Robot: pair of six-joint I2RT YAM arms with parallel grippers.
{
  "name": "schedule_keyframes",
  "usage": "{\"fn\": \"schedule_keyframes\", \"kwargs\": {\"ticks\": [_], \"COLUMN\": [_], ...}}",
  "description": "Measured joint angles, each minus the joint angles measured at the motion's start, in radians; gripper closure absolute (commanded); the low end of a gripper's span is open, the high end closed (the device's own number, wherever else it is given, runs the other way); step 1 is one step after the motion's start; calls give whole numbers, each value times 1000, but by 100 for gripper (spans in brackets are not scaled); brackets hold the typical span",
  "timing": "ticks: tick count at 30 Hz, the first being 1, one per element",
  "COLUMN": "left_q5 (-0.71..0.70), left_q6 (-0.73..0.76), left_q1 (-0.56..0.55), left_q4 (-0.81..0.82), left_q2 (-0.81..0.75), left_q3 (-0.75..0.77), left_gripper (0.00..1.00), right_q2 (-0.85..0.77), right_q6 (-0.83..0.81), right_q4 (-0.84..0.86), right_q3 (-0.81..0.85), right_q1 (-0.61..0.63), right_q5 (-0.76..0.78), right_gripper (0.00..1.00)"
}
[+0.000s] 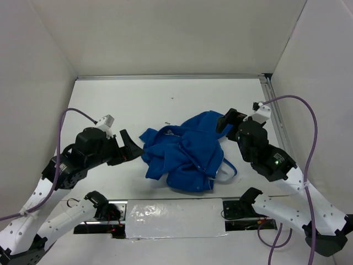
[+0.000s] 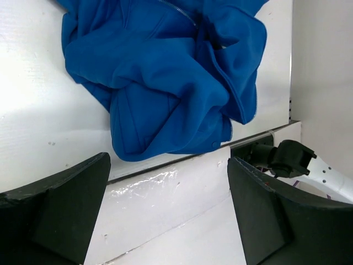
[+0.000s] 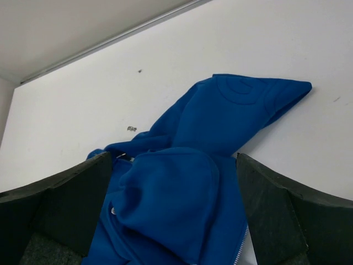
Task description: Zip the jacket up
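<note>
The royal-blue jacket (image 1: 186,150) lies crumpled in a heap at the table's middle, with a bit of silver zipper showing at its near right edge. It also shows in the left wrist view (image 2: 165,77) and the right wrist view (image 3: 182,204). My left gripper (image 1: 131,148) is open and empty, just left of the heap, not touching it. My right gripper (image 1: 227,121) is open and empty, hovering at the heap's upper right edge; in its wrist view the fabric lies below between the spread fingers (image 3: 281,215). In the left wrist view the fingers (image 2: 60,204) frame bare table.
White walls enclose the table on the left, back and right. A metal rail (image 1: 274,110) runs along the right side. A shiny white taped strip (image 1: 174,218) lies at the near edge between the arm bases. A small dark speck (image 3: 131,128) lies on the table beyond the jacket.
</note>
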Motion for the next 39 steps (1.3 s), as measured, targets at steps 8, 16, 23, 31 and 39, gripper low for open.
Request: {"fn": "schedule_keyframes", "kwargs": {"ticks": [8,16,23,31,39], "left_q5": [0,15,142,211,242], "left_q6": [-5,-5,27,53,53], "left_q1": [0,2,71,311,366], "left_q4": [13,32,201,293,320], "left_q2": [37,237,399,757,1048], "left_q3": [0,-3,-37,34,139], "left_gripper": [1,1,1,1,1], "right_q2": [8,227,518,864,1084], "right_q6": [-35,-76,-148,-206,-201], "right_q4": [11,24,94,111,109], "right_q3": [0,68,122,311,428], "right_q1": [-5,-88,-189,-240,-245], "right_q5": [-13,-143,-375,-452,-518], "right_gripper": [0,0,0,0,0]}}
